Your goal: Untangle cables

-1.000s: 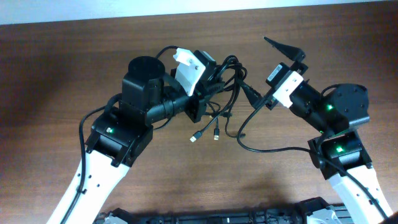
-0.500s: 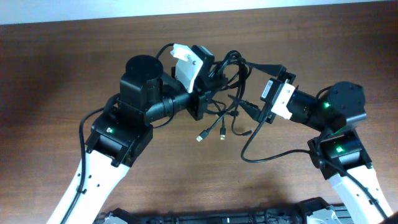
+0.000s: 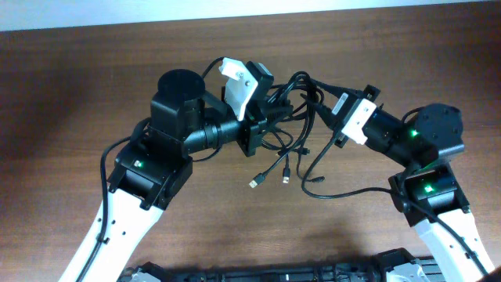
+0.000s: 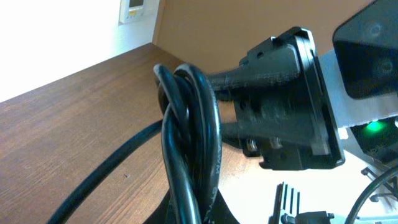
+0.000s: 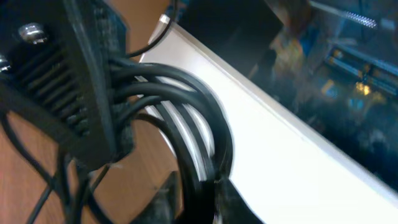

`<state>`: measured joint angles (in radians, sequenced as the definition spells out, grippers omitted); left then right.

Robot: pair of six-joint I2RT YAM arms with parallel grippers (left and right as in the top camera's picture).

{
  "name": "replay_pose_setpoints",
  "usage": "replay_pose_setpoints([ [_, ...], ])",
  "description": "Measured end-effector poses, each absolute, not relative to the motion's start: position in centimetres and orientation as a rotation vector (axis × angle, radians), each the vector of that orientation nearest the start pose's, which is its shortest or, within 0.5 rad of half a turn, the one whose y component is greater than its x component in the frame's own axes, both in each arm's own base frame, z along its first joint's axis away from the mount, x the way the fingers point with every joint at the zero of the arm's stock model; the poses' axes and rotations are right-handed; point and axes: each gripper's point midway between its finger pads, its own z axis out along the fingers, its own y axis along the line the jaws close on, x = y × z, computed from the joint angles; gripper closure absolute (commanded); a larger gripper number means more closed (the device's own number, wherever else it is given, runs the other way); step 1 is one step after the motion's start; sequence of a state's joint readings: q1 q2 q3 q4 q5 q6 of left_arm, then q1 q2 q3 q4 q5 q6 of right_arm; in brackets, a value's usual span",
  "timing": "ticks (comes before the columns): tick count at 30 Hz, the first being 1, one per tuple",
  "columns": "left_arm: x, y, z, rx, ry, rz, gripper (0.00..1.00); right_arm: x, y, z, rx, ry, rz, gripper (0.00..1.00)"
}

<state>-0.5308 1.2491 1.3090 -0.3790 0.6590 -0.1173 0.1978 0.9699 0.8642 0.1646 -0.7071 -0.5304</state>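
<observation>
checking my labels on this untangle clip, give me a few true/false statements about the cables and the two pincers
1. The left pincer and the right pincer are both shut on the cables. True.
2. The cables lie fully separated, flat on the table. False: they are looped together in one bundle, gripped from both sides by the pincers.
3. Two small plug ends dangle free from the bundle. True.
4. The table is white plastic. False: it is brown wood.
</observation>
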Motion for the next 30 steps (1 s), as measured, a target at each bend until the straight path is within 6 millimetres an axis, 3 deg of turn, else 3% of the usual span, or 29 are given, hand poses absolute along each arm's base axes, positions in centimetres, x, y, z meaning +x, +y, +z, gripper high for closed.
replay_pose_setpoints([
  [9, 27.3, -28.3, 37.9, 0.808, 1.765, -1.088, 1.00, 29.5, 17.4, 37.4, -1.044, 1.141, 0.289, 0.88],
  [11, 27.3, -28.3, 37.9, 0.799, 1.771, -1.096, 1.00, 29.3, 17.5, 37.2, -1.050, 1.143, 0.299, 0.81],
  [13, 27.3, -28.3, 38.0, 0.799, 1.765, -1.101, 1.00, 29.1, 17.7, 37.0, -1.062, 1.144, 0.323, 0.66],
  [17, 26.9, -29.0, 38.5, 0.814, 1.737, -1.111, 1.00, 28.8, 18.2, 36.8, -1.077, 1.141, 0.342, 0.64],
  [30, 26.2, -30.3, 38.1, 0.843, 1.742, -1.144, 1.00, 29.8, 18.0, 36.7, -1.052, 1.157, 0.316, 0.96],
])
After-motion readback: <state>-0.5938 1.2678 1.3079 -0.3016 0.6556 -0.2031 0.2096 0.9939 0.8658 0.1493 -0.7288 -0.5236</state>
